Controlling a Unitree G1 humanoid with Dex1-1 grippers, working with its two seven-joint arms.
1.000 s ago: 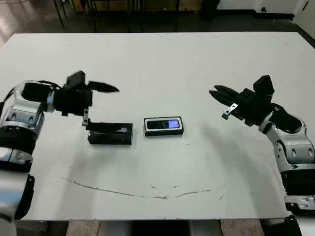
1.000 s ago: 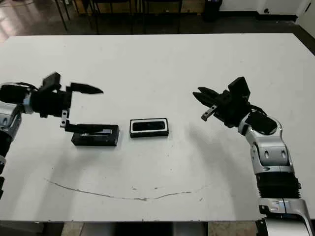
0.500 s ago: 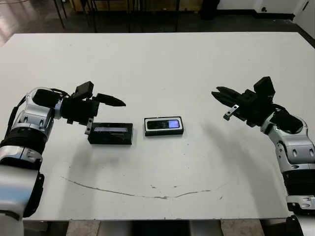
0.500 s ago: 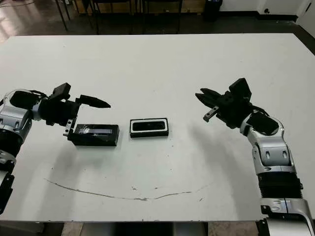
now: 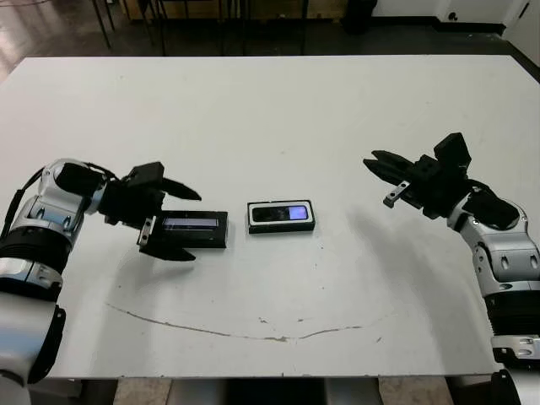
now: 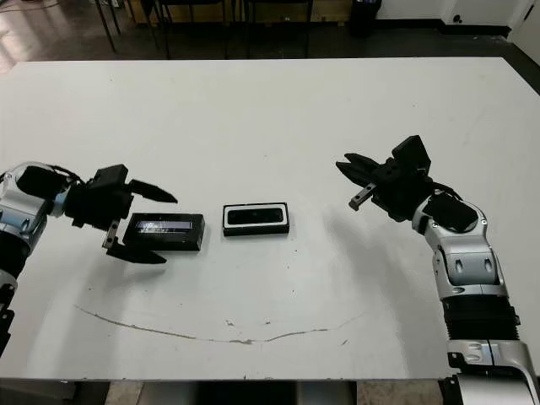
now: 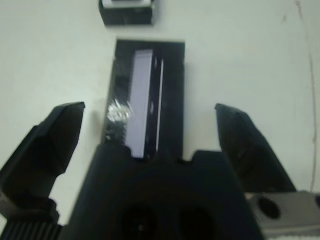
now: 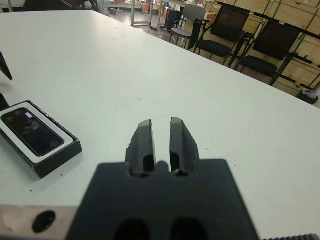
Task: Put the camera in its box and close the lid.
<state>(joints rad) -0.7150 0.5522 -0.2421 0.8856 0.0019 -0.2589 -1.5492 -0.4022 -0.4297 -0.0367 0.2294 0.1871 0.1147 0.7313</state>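
The camera, a slim black bar with a bluish patch, lies inside the white-lined box at the table's middle. Just left of the box, the black lid with its pale strip lies flat on the table. My left gripper is open and low over the lid's left half. One finger sits behind the lid and one in front, with gaps on both sides in the left wrist view, where the lid runs between the fingers. My right gripper hovers shut to the right of the box, holding nothing. The right wrist view shows the box with the camera in it.
A thin dark scratch line curves across the white table near the front edge. Chairs and shelving stand beyond the table's far side.
My left gripper has dropped and come forward from above and behind the lid, so its open fingers now straddle it. The lid, box and right arm have stayed put.
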